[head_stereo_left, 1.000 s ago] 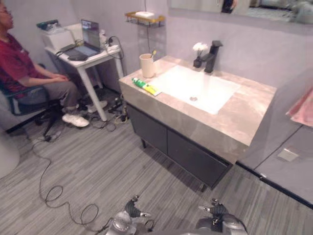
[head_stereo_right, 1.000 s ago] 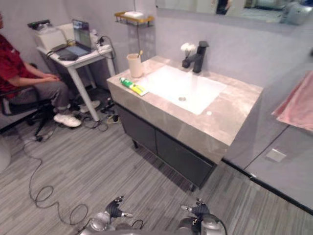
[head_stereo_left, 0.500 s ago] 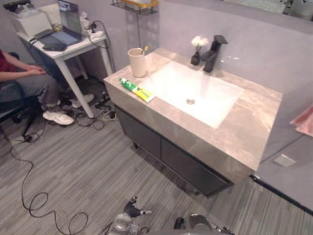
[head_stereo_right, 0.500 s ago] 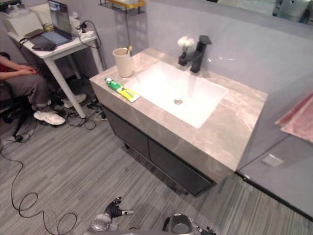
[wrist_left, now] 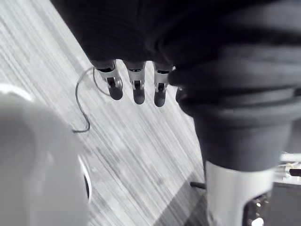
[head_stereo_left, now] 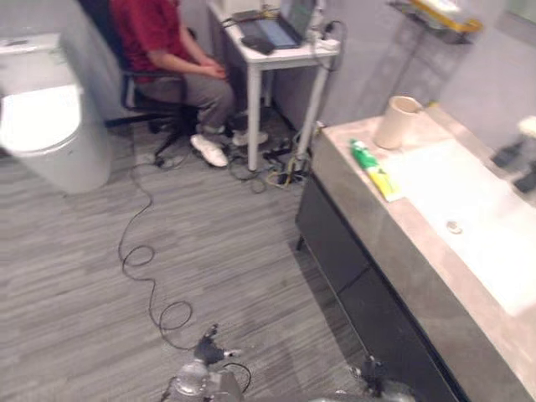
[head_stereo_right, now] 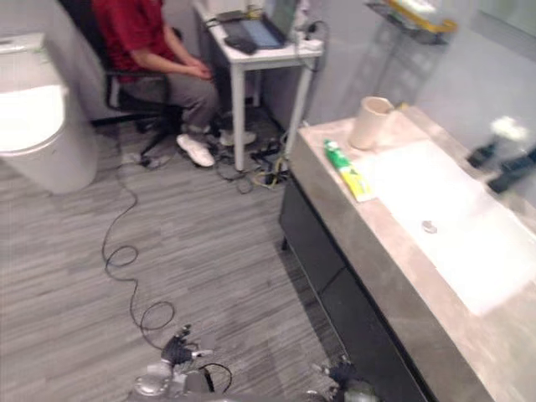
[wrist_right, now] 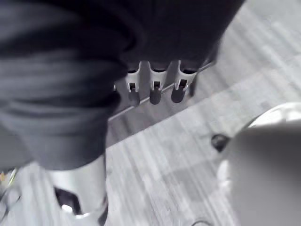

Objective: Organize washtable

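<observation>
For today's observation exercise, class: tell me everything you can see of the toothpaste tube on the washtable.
The toothpaste tube lies flat on the beige stone-look countertop, in front of the tan cup and beside the white basin. It looks like soft plastic, green at the end toward the cup, yellow and white at the other end. It lies apart from the cup. Whether it touches the basin's edge is unclear. Nothing holds it.

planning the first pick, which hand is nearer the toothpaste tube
Right. The right hand hangs by the cabinet front, in line with the toothpaste tube; the left hand hangs farther out to its left.
</observation>
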`<state>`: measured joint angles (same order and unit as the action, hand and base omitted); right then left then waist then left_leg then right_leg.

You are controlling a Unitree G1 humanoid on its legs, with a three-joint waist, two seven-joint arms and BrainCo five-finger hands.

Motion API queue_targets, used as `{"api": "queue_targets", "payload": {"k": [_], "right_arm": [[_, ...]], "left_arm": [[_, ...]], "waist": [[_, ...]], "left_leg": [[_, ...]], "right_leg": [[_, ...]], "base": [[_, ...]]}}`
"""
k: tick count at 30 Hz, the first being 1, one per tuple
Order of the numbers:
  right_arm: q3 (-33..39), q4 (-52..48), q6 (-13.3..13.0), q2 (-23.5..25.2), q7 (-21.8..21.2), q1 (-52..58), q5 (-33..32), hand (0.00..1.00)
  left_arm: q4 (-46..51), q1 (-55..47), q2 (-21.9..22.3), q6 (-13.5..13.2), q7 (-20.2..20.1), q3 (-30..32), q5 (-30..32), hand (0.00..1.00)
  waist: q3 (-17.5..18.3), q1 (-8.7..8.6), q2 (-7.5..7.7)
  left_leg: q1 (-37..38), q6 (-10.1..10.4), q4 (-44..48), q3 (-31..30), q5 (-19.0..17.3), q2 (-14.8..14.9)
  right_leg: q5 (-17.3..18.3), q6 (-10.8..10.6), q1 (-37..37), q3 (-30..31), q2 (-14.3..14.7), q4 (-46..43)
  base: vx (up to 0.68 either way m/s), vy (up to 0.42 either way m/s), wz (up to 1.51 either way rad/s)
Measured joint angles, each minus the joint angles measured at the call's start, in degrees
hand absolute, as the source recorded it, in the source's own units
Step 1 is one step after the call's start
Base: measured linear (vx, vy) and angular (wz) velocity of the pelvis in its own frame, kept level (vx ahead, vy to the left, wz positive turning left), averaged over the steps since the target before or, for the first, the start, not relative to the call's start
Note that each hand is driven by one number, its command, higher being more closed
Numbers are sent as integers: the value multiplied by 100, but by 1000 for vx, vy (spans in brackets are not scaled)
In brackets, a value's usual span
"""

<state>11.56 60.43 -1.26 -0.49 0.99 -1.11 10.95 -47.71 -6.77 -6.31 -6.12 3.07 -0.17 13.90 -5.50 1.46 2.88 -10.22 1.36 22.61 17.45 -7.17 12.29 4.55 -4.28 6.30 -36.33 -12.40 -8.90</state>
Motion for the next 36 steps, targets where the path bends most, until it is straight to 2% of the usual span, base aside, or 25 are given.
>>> {"api": "queue_targets", "payload": {"k": [3, 5, 7, 9, 13, 18, 20, 21, 22, 23, 24, 25, 26, 27, 28, 29, 30, 31, 32, 33, 34, 35, 36], "right_arm": [[-469, 2, -80, 186, -2, -409, 95, 0], [-795, 7, -88, 243, 0, -572, 163, 0], [-1326, 128, -72, 247, -15, -638, 242, 0], [-1549, 198, -58, 258, -23, -581, 288, 0], [-1891, 225, -64, 237, -112, -579, 325, 0], [-2352, 266, -83, 83, -251, -578, 448, 0], [-2371, 384, -99, 7, -264, -570, 522, 0], [-2368, 412, -101, 16, -271, -510, 554, 0], [-2373, 424, -141, 90, -300, -461, 581, 0], [-2372, 455, -174, 111, -307, -471, 597, 0], [-2358, 478, -219, 111, -318, -474, 606, 0], [-2320, 545, -244, 49, -321, -470, 621, 0], [-2304, 574, -253, -35, -319, -463, 645, 0], [-2238, 580, -256, -158, -317, -419, 646, 0], [-2130, 583, -257, -217, -317, -341, 642, 0], [-1883, 575, -265, -260, -283, -279, 583, 0], [-1799, 575, -264, -285, -246, -265, 556, 0], [-1558, 573, -271, -291, -226, -181, 499, 0], [-1454, 567, -272, -277, -222, -182, 470, 0], [-1341, 551, -268, -314, -201, -121, 425, 0], [-1255, 519, -267, -322, -190, -103, 424, 0], [-1138, 455, -266, -288, -191, -47, 427, 0], [-1087, 437, -264, -280, -193, -29, 426, 0]], "left_arm": [[-46, 55, -68, -4, -36, -463, 45, 0], [-212, 159, -60, -47, -45, -723, 127, 0], [-275, 226, 32, -58, -47, -996, 234, 0], [-324, 253, 90, -88, -49, -1140, 261, 0], [-415, 279, 142, -117, -46, -1213, 262, 0], [-460, 273, 146, -170, -33, -1202, 257, 0], [-456, 272, 154, -196, -31, -1218, 257, 0], [-423, 270, 149, -208, -30, -1240, 257, 0], [-372, 281, 28, -214, -30, -1209, 255, 0], [-363, 284, -7, -217, -32, -1138, 256, 0], [-363, 306, -38, -216, -30, -1046, 255, 0], [-362, 333, -24, -216, -27, -994, 250, 0], [-363, 322, -2, -224, -31, -948, 251, 0], [-362, 312, 105, -265, -31, -867, 250, 0], [-366, 298, 150, -300, -28, -832, 251, 0], [-386, 271, 171, -310, -25, -821, 252, 0], [-403, 276, 168, -311, -25, -816, 252, 0], [-405, 310, 156, -317, -23, -747, 250, 0], [-408, 304, 156, -320, -17, -681, 249, 0], [-414, 289, 151, -318, 9, -622, 251, 0], [-470, 303, 132, -314, 46, -585, 250, 0], [-538, 295, 86, -307, 85, -582, 248, 0], [-583, 306, 76, -308, 89, -579, 248, 0]], "waist": [[14, 6, -15], [-14, -1, -101], [-30, -41, -113], [-29, -38, -111], [-31, -59, -70], [-33, -52, -63], [-64, -45, -101], [-96, -24, -98], [-98, 5, 76], [-94, 48, 144], [-99, 81, 204], [-137, 91, 138], [-150, 97, 31], [-184, 118, -168], [-209, 110, -253], [-190, 89, -326], [-189, 84, -336], [-194, 82, -255], [-195, 78, -202], [-192, 59, -151], [-158, 32, -180], [-115, -66, -113], [-78, -69, -55]], "left_leg": [[235, 43, -450, 23, 238, -163], [300, 99, -757, 25, 444, -237], [440, 116, -1155, 34, 651, -333], [555, 152, -1341, 37, 763, -340], [691, 149, -1629, 64, 957, -369], [696, 136, -2168, -283, 1440, -599], [582, 117, -2195, -680, 1510, -668], [528, 83, -2242, -1023, 1529, -722], [461, 87, -2380, -1437, 1527, -917], [438, 89, -2478, -1544, 1528, -985], [373, 126, -2621, -1657, 1606, -1071], [340, 138, -2786, -1824, 1810, -1104], [269, 135, -2798, -2021, 1869, -1078], [184, 139, -2798, -2224, 1889, -1049], [152, 136, -2798, -2300, 1883, -1043], [95, 141, -2796, -2307, 1870, -1025], [83, 157, -2789, -2276, 1824, -1027], [-76, 59, -2388, -1969, 1750, -1088], [-133, 52, -2070, -1850, 1745, -1130], [-114, -101, -1932, -1720, 1610, -1163], [-29, -125, -2107, -1665, 1578, -1152], [91, -106, -2491, -1580, 1671, -1189], [163, -111, -2708, -1569, 1778, -1195]], "right_leg": [[-228, -55, 34, 66, -90, 36], [-380, -94, 21, 81, -91, 129], [-403, -105, 22, 82, -150, 145], [-457, -157, 40, 87, -143, 128], [-495, -135, 33, 97, -129, 118], [-490, -139, 36, -122, -144, 92], [-405, -74, 27, 87, -128, -107], [-112, 110, -23, 614, -108, -245], [318, 173, -16, 1219, -85, -221], [434, 52, 17, 1230, -104, -192], [615, -190, 51, 1114, -133, -126], [686, -361, 54, 937, -87, -136], [696, -342, 78, 766, -34, -160], [697, -341, 117, 587, 40, -161], [712, -365, 165, 468, 73, -154], [706, -356, 160, 399, 107, -137], [690, -333, 159, 386, 90, -113], [631, -334, 125, 345, -66, -110], [620, -350, 118, 355, -128, -116], [629, -380, 124, 426, -151, -130], [630, -388, 120, 535, -118, -112], [628, -386, 48, 683, -104, -7], [625, -386, 10, 751, -88, 26]], "base": [[69, 69, 11], [10, -2, 4], [8, -24, 6], [0, 0, 0], [-26, -24, -1], [-66, 4, 37], [-87, 40, 87], [-141, -28, 134], [-136, -55, 138], [-112, -119, 124], [-70, -83, 96], [-91, -69, 106], [-170, -29, 104], [-168, -20, 91], [-198, -28, 73], [-136, -13, 43], [-138, 22, 23], [-65, 61, 3], [35, 92, -11], [73, 73, -18], [96, 58, -17], [42, 21, -13], [69, 23, -7]]}}
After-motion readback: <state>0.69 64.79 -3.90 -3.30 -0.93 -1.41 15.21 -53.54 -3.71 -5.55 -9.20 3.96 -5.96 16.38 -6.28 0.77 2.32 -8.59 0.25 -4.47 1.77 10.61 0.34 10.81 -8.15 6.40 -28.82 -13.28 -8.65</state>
